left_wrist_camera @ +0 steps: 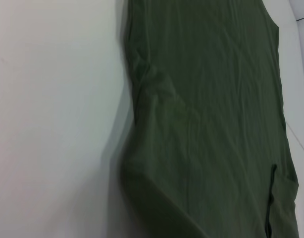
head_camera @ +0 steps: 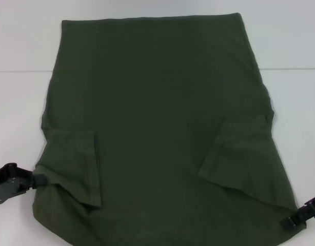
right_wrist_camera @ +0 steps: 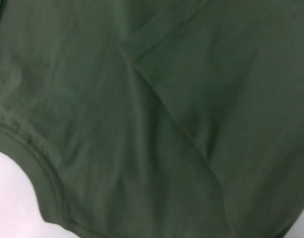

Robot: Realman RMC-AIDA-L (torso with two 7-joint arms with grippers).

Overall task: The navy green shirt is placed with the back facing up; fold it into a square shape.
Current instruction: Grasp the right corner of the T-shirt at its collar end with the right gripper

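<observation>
The navy green shirt (head_camera: 157, 118) lies plain side up across the white table, both sleeves folded inward onto its body. It fills most of the head view. My left gripper (head_camera: 36, 179) is at the shirt's near left edge, shut on the cloth there. My right gripper (head_camera: 295, 218) is at the near right corner, open. The near end looks raised a little, with a shadow under its edge in the left wrist view (left_wrist_camera: 201, 124). The right wrist view shows the shirt (right_wrist_camera: 157, 109) close up with a hemmed edge.
The white table (head_camera: 19, 113) shows bare on both sides of the shirt. A seam line crosses the table at the far part of it. Nothing else stands on it.
</observation>
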